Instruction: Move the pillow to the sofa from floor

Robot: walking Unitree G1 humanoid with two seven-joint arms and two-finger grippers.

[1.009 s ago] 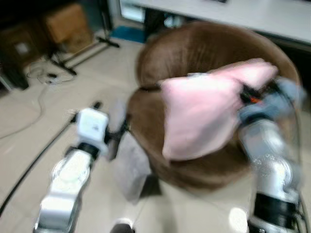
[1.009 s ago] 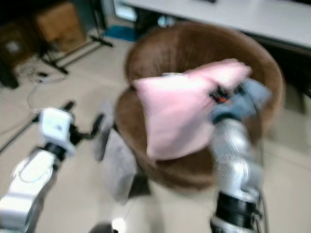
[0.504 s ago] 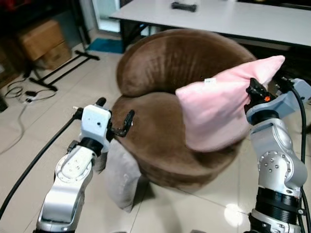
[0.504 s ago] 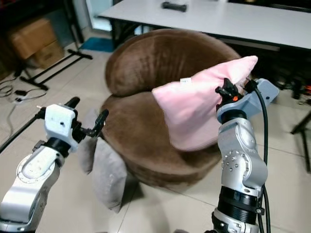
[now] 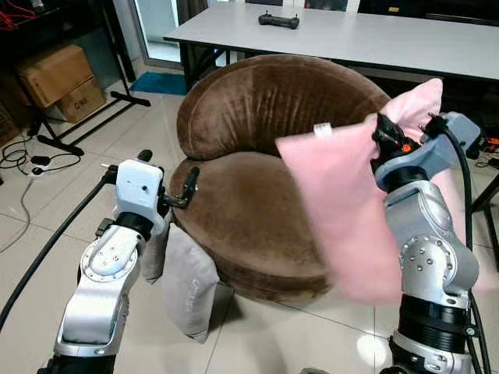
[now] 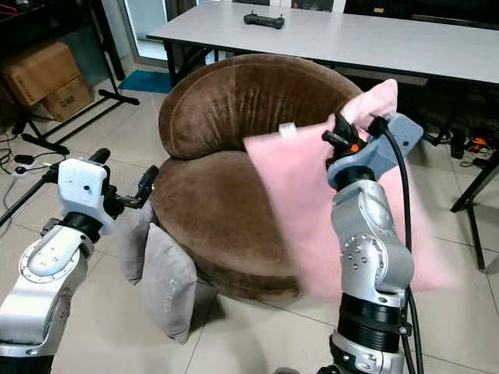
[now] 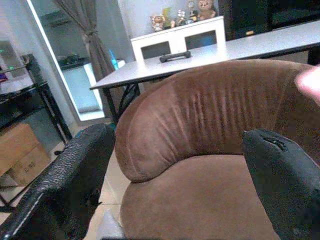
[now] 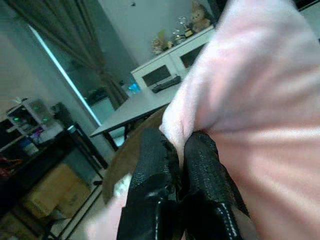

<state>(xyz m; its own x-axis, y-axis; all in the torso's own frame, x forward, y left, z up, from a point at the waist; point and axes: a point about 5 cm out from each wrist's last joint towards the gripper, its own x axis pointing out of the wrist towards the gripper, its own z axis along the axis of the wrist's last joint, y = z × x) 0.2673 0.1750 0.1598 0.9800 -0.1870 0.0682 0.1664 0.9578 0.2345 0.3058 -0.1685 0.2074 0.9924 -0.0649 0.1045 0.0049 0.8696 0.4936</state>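
Note:
The pink pillow (image 5: 347, 206) hangs in the air, motion-blurred, over the right front edge of the round brown sofa (image 5: 257, 105). My right gripper (image 5: 380, 134) is shut on the pillow's upper corner; in the right wrist view the black fingers (image 8: 150, 165) pinch a fold of pink fabric (image 8: 260, 75). My left gripper (image 5: 168, 166) is open and holds nothing, level with the sofa's left edge. In the left wrist view the left gripper (image 7: 180, 142) faces the brown seat and backrest (image 7: 210, 115).
Two grey cushions (image 5: 189, 282) lean on the floor against the sofa's left front, under my left arm. A white table (image 5: 366, 35) with a black controller (image 5: 279, 21) stands behind the sofa. Cardboard boxes (image 5: 56, 76), stand legs and cables lie at the far left.
The camera view has shifted and sharpened. The pink pillow has swung to the right in my right gripper, from above the seat to the sofa's right edge. My left gripper stays open.

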